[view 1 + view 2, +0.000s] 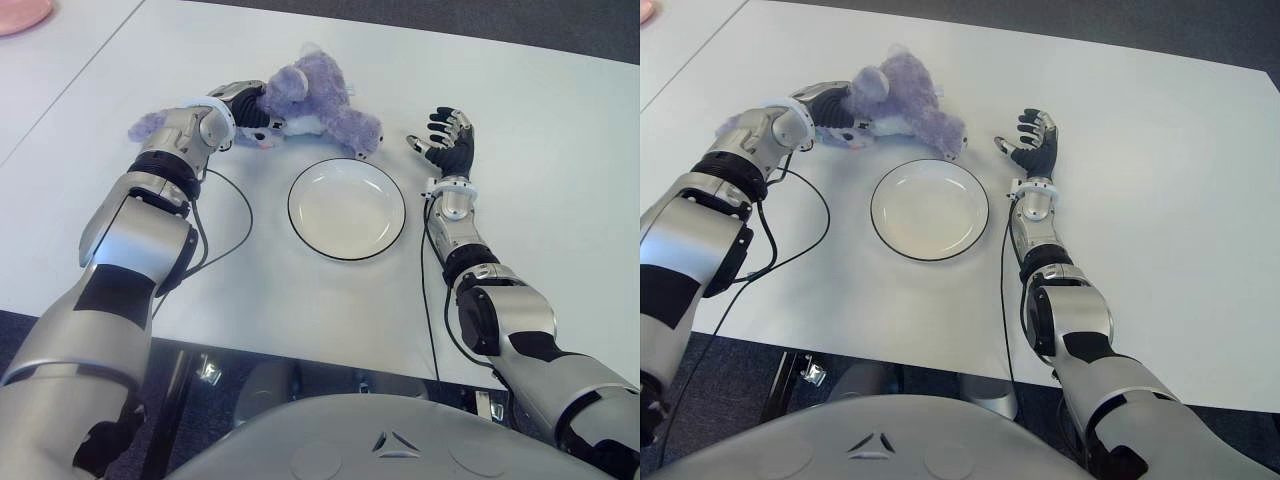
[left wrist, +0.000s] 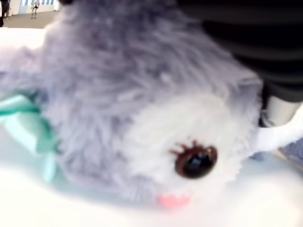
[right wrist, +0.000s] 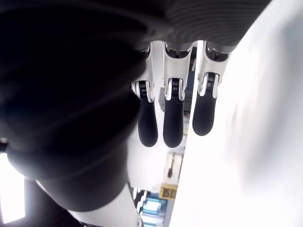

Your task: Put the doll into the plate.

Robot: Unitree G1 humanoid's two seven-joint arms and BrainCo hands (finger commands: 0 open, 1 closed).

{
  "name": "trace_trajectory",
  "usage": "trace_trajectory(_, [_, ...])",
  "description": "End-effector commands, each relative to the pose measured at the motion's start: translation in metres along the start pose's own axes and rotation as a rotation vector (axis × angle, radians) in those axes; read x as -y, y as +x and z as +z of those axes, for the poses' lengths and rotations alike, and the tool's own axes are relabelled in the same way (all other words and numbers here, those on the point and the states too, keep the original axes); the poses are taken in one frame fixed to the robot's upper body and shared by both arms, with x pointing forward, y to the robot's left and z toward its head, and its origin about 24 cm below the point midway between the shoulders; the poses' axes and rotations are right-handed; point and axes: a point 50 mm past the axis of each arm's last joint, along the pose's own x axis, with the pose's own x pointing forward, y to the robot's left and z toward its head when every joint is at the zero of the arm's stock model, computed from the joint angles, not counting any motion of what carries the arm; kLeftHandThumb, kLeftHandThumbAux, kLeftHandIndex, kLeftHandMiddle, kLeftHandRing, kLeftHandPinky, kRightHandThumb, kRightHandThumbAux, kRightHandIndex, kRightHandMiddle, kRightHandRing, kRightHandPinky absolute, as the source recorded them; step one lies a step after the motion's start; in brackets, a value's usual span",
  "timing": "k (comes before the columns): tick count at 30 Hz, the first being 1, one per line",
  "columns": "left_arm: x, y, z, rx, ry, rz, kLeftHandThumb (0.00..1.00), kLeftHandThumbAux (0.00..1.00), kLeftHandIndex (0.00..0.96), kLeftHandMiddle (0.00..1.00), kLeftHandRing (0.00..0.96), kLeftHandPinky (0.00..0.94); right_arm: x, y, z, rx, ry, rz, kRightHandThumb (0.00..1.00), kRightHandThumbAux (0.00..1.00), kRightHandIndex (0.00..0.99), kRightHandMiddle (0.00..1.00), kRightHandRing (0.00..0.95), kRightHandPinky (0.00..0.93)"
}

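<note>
A fluffy purple doll (image 1: 312,92) lies on the white table just behind the plate (image 1: 346,208), which is white, dark-rimmed and holds nothing. My left hand (image 1: 250,120) is at the doll's head, on its left side, with dark fingers curled against the face. The left wrist view is filled by the doll's face (image 2: 142,118), with a brown eye, a pink mouth and a mint ribbon. A purple limb of the doll (image 1: 145,125) shows behind my left wrist. My right hand (image 1: 446,142) stands to the right of the plate, fingers (image 3: 173,127) straight and holding nothing.
Black cables loop over the table beside each forearm, one to the left of the plate (image 1: 235,225) and one to its right (image 1: 425,260). A pink object (image 1: 20,15) sits at the far left corner. The table's front edge (image 1: 300,350) runs near my body.
</note>
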Motion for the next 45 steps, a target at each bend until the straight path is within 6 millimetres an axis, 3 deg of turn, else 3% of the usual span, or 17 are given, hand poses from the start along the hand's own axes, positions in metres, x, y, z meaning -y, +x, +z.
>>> trace_trajectory(1, [0.116,-0.023,-0.022,-0.097,0.08,-0.252,0.43,0.499,0.641,0.661,0.641,0.609,0.012,-0.134,-0.122,-0.517,-0.096,0.017,0.133,0.998,0.274,0.333,0.327,0.339])
trace_trajectory(6, [0.113,-0.025,-0.03,-0.15,0.141,-0.135,0.55,0.603,0.714,0.756,0.736,0.734,0.012,-0.134,-0.121,-0.511,-0.094,0.017,0.128,0.998,0.278,0.337,0.335,0.342])
trace_trajectory(9, [0.106,-0.023,-0.03,-0.161,0.15,-0.067,0.611,0.66,0.734,0.78,0.758,0.746,0.012,-0.133,-0.121,-0.509,-0.093,0.017,0.13,0.998,0.28,0.338,0.337,0.339])
trace_trajectory(20, [0.091,-0.022,-0.033,-0.178,0.165,0.029,0.679,0.72,0.735,0.82,0.81,0.798,0.011,-0.133,-0.12,-0.506,-0.1,0.013,0.109,0.998,0.285,0.345,0.347,0.35])
trace_trajectory(36, [0.016,-0.013,-0.026,-0.072,0.328,0.311,0.79,0.725,0.77,0.854,0.846,0.803,0.01,-0.133,-0.121,-0.519,-0.084,0.017,0.1,0.998,0.289,0.35,0.358,0.378])
trace_trajectory(45, [-0.02,-0.013,-0.012,0.028,0.356,0.442,0.79,0.731,0.783,0.86,0.845,0.82,0.009,-0.133,-0.121,-0.52,-0.086,0.017,0.082,0.998,0.285,0.349,0.357,0.377])
